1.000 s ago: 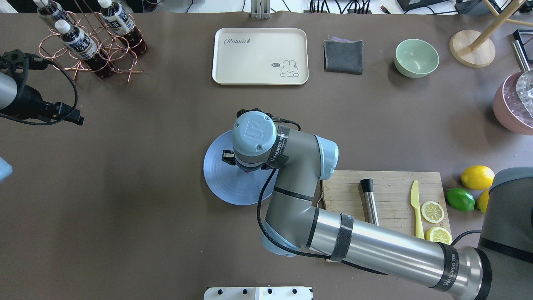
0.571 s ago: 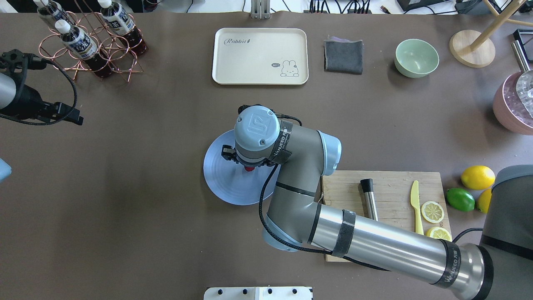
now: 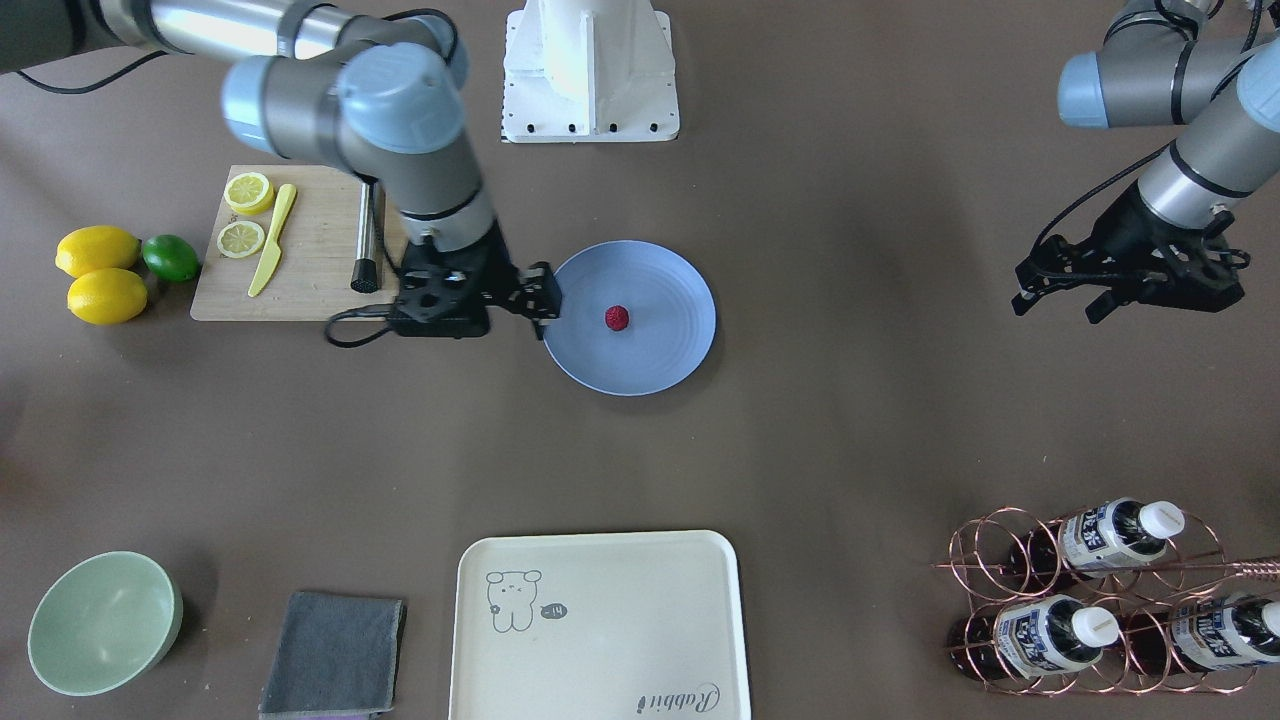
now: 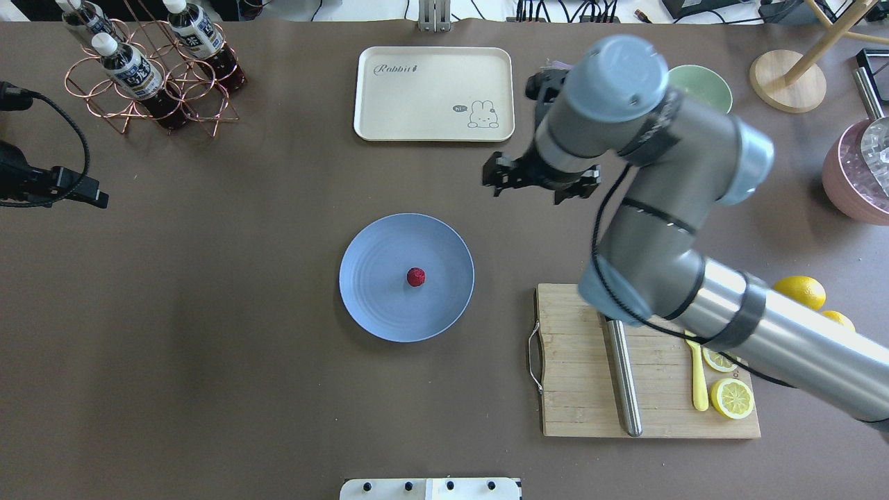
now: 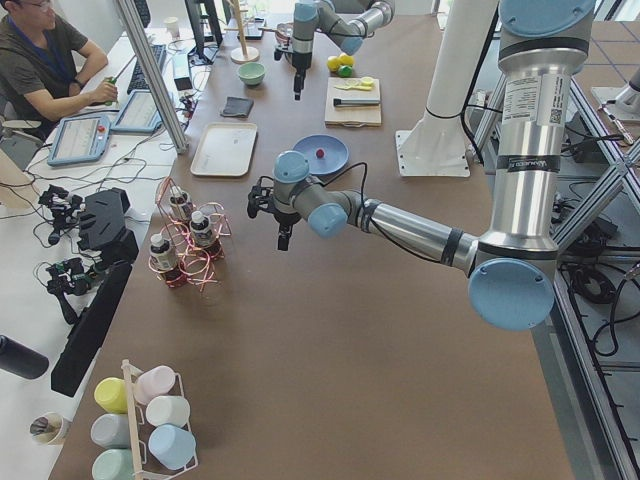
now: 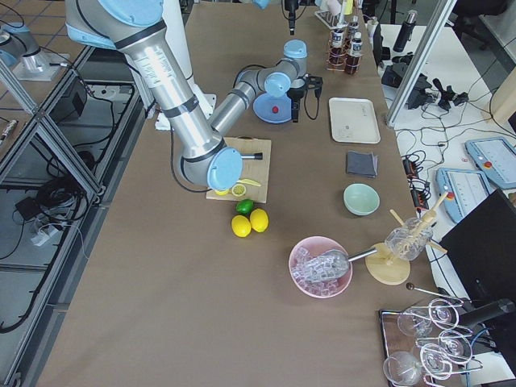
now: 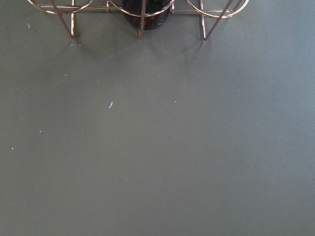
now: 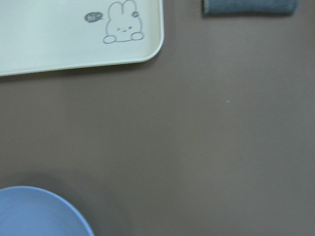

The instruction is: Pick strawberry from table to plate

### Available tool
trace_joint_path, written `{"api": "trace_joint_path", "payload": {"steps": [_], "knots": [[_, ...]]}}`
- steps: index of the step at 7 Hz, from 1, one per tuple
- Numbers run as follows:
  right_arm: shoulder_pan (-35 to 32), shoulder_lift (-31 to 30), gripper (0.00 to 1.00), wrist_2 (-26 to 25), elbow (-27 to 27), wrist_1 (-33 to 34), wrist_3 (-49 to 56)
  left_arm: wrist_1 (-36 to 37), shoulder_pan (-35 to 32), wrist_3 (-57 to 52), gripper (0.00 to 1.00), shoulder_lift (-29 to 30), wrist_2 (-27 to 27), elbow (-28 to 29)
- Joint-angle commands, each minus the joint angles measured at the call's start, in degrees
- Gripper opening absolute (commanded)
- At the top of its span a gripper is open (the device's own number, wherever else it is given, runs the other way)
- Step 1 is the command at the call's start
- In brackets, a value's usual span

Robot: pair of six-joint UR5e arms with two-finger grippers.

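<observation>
The strawberry (image 4: 415, 277), a tiny dark-red berry, lies alone near the middle of the blue-grey plate (image 4: 375, 305) on the brown table (image 4: 208, 361). From across the table the strawberry (image 3: 617, 318) shows on the plate (image 3: 660, 355) with nothing touching it. My right gripper (image 4: 538, 189) hangs high, off the plate toward the cutting-board side, open and holding nothing. Its wrist view shows the plate's rim (image 8: 34, 211) at the lower left. My left gripper (image 3: 1058, 305) hovers open over bare table near the bottle rack, far from the plate.
A cream tray (image 4: 434, 94), a grey cloth (image 3: 333, 653) and a green bowl (image 3: 103, 622) line the far side. The cutting board (image 4: 583, 389) carries a metal rod, a yellow knife and lemon slices. Lemons and a lime (image 3: 170, 257) lie beside it. A copper bottle rack (image 4: 149, 66) stands far left.
My right gripper was low over the plate with the strawberry under it. It has let go, risen and swung away to the right. The left arm drew back slightly.
</observation>
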State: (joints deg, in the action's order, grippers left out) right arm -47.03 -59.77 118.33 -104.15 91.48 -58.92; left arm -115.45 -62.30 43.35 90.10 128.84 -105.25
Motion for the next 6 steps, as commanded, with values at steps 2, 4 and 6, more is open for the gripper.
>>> {"api": "trace_joint_path", "payload": {"steps": [2, 4, 6], "knots": [[-24.4, -15.3, 1.0, 12.5, 0.5, 3.9, 38.8, 0.1, -5.6, -13.0, 0.98, -8.1, 0.8, -2.2], [-36.8, -15.1, 1.0, 14.3, 15.5, 6.1, 61.6, 0.1, -13.4, -24.0, 0.98, -9.9, 5.4, 2.0], [-38.6, -16.2, 1.0, 15.0, 18.4, 5.9, 63.2, 0.3, -14.8, -24.9, 0.98, -12.2, 5.5, 1.3]]}}
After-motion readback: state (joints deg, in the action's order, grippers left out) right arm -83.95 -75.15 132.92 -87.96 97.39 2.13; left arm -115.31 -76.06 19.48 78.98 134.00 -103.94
